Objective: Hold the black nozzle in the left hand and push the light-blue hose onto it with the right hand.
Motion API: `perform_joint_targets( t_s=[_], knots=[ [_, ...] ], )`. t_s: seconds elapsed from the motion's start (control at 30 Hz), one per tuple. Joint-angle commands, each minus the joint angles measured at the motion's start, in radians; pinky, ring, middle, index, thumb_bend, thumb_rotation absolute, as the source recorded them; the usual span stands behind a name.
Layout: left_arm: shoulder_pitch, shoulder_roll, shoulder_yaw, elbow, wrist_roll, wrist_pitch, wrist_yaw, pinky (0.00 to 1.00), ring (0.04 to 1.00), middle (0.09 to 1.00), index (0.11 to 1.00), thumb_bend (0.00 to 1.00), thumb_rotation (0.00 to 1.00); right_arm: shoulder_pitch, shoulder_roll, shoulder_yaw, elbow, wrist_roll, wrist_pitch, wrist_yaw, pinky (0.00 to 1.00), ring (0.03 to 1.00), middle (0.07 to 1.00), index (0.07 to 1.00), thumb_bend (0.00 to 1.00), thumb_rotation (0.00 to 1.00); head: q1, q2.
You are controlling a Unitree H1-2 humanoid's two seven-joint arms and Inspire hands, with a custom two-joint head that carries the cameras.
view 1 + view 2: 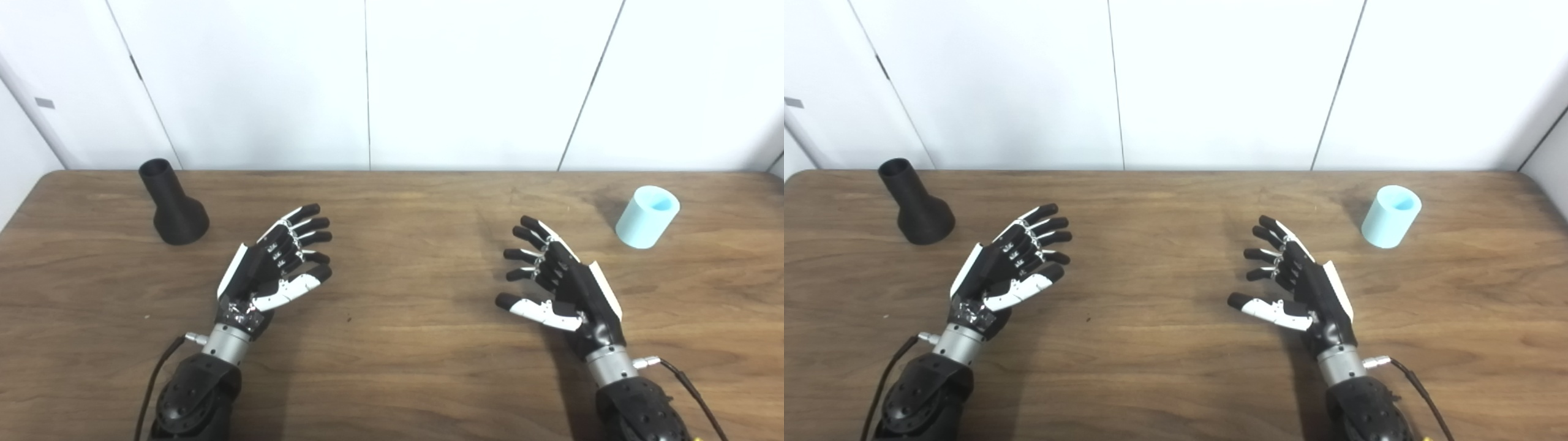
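The black nozzle (173,205) stands upright on its wide base at the far left of the wooden table (404,202), narrow open end up. The light-blue hose (647,217), a short open tube, stands at the far right. My left hand (275,263) is open and empty, palm toward the middle, to the right of and nearer than the nozzle. My right hand (554,278) is open and empty, palm toward the middle, to the left of and nearer than the hose. Neither hand touches anything.
White wall panels (367,79) rise right behind the table's far edge. Thin black cables (692,386) run from both wrists near the front edge.
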Motion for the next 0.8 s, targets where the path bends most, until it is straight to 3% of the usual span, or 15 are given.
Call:
perform_joint_targets(
  t_s=[0.0, 0.77],
  knots=[
    [0.008, -0.002, -0.001, 0.027, -0.002, -0.037, 0.0, 0.61, 0.763, 0.802, 0.848, 0.74, 0.16, -0.017, -0.002, -0.002, -0.025, 0.006, -0.021, 0.0, 0.57, 0.75, 0.864, 0.885, 0.79, 0.18, -0.002, 0.001],
    [0.005, 0.002, -0.005, 0.035, -0.017, -0.04, -0.016, 0.62, 0.774, 0.816, 0.857, 0.73, 0.15, -0.018, -0.001, -0.001, -0.032, -0.007, -0.018, -0.005, 0.56, 0.743, 0.857, 0.887, 0.79, 0.18, -0.002, 0.002]
  ],
)
